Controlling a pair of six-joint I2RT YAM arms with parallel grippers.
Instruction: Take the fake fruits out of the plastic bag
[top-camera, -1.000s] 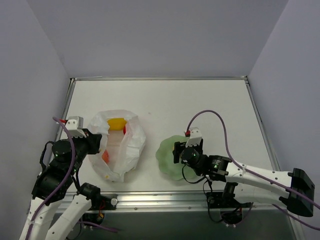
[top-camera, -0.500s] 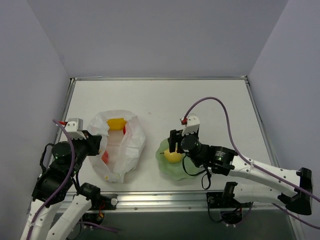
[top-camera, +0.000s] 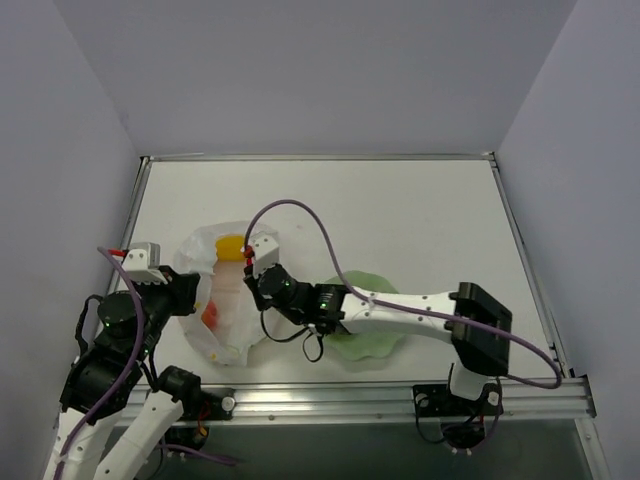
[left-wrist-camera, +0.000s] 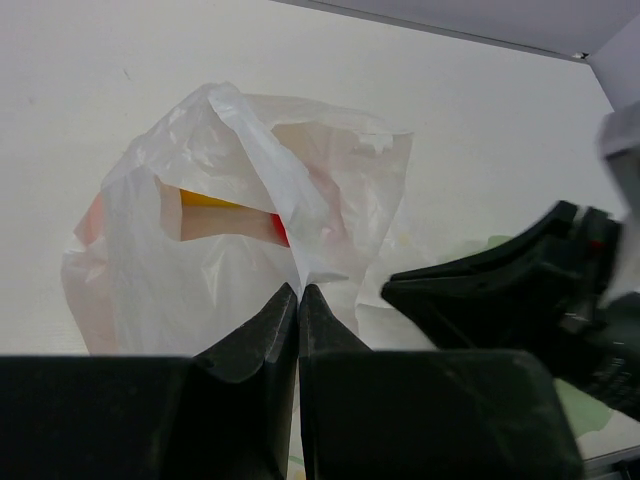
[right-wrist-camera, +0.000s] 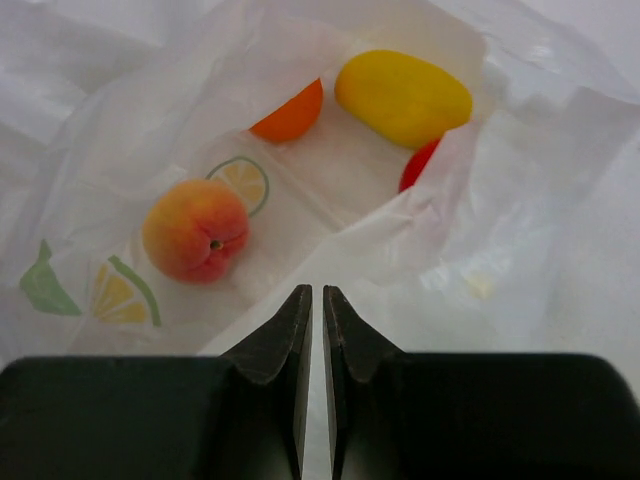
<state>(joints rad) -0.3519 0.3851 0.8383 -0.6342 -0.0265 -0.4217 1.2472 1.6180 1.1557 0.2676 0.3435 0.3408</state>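
The plastic bag lies crinkled and open at the left of the table. My left gripper is shut on a fold of its near left rim. My right gripper is shut with nothing between its fingers and hovers over the bag's right rim. Inside the bag lie a pink-orange peach, an orange ball, an elongated yellow fruit and a red ball half hidden by plastic. From above, the yellow fruit shows at the bag's far end.
A pale green wavy-edged plate sits right of the bag, mostly covered by my right arm, which stretches across it. That arm's black body also fills the right of the left wrist view.
My right arm swung left from the plate to the bag, leaving the yellow pear on the plate, and its jaws closed on the way. The left gripper kept its hold.
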